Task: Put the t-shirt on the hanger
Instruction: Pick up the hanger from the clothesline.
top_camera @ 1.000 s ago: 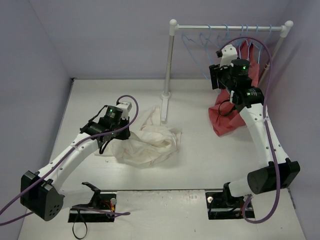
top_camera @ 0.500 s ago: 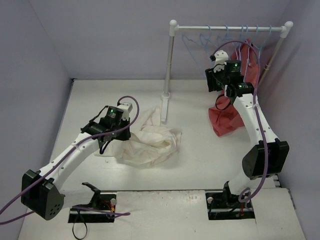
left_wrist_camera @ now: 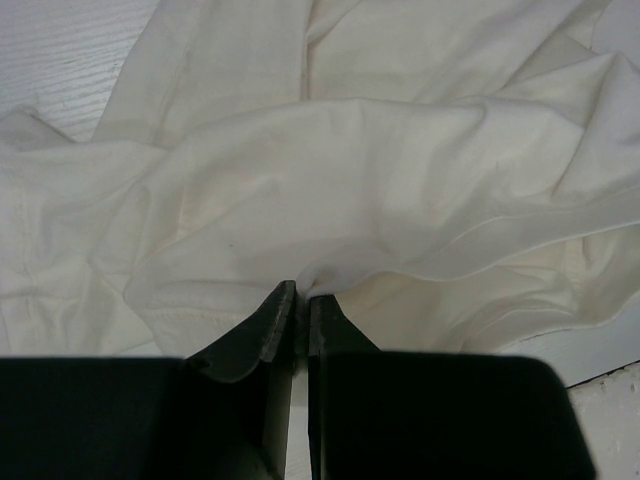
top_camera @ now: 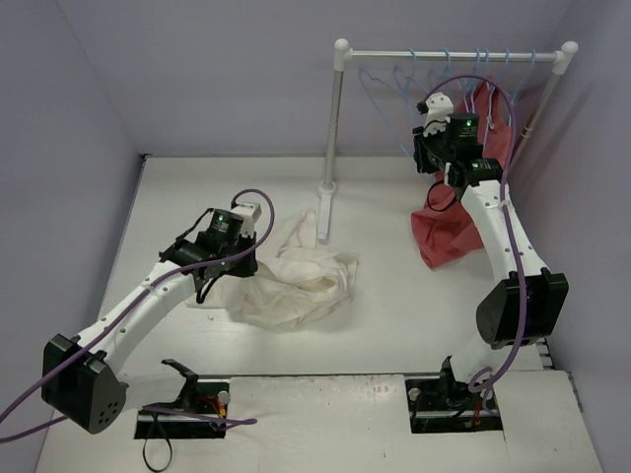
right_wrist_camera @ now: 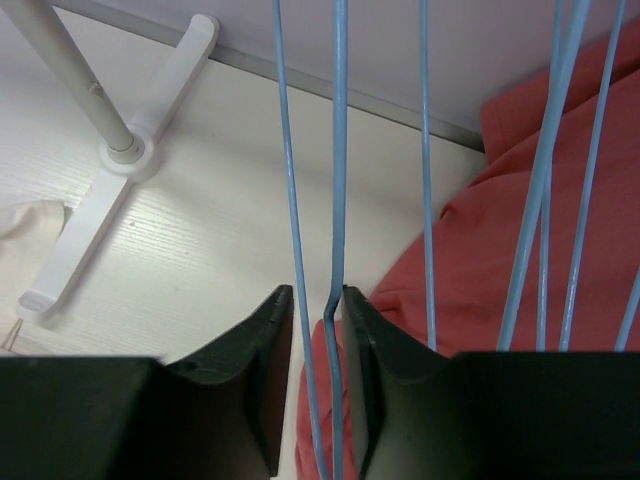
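Widest first: table (top_camera: 394, 335), white, walled in on three sides. Towards the back, the rack (top_camera: 333, 128), rail (top_camera: 394, 53) up high, foot (top_camera: 323, 212) planted mid-table. Then the shirt (top_camera: 296, 281), crumpled in a cream heap on the table just left of that foot, nowhere near hung. Off to the right, red garment (top_camera: 449, 236), hanging under the rail's right end and pooling on the table. Along the rail, a row of blue hangers (right_wrist_camera: 427, 150).

Now the arms. Left gripper (left_wrist_camera: 302, 292) down low at the heap's left edge, jaws pressed nearly together with a fold of shirt nipped between them. Right gripper (right_wrist_camera: 317, 295) up at the rail, jaws part-spread and straddling two blue wires, the hanger (right_wrist_camera: 339, 150) running down the gap with a kink right at the tips. Not yet clamped, by the look of it.

Step in hand, at a guess: securing the hanger. Best done by closing on one wire only, so nudge clear of the neighbour wire first, then lift the hook up over the rail before pulling away. Mind the red garment just behind the wires, easy to snag. Mind the rack's upright too. Open room: the bare table between foot and red garment, and in front of the shirt. Bring the hanger down there, well short of the right wall (top_camera: 592, 246).
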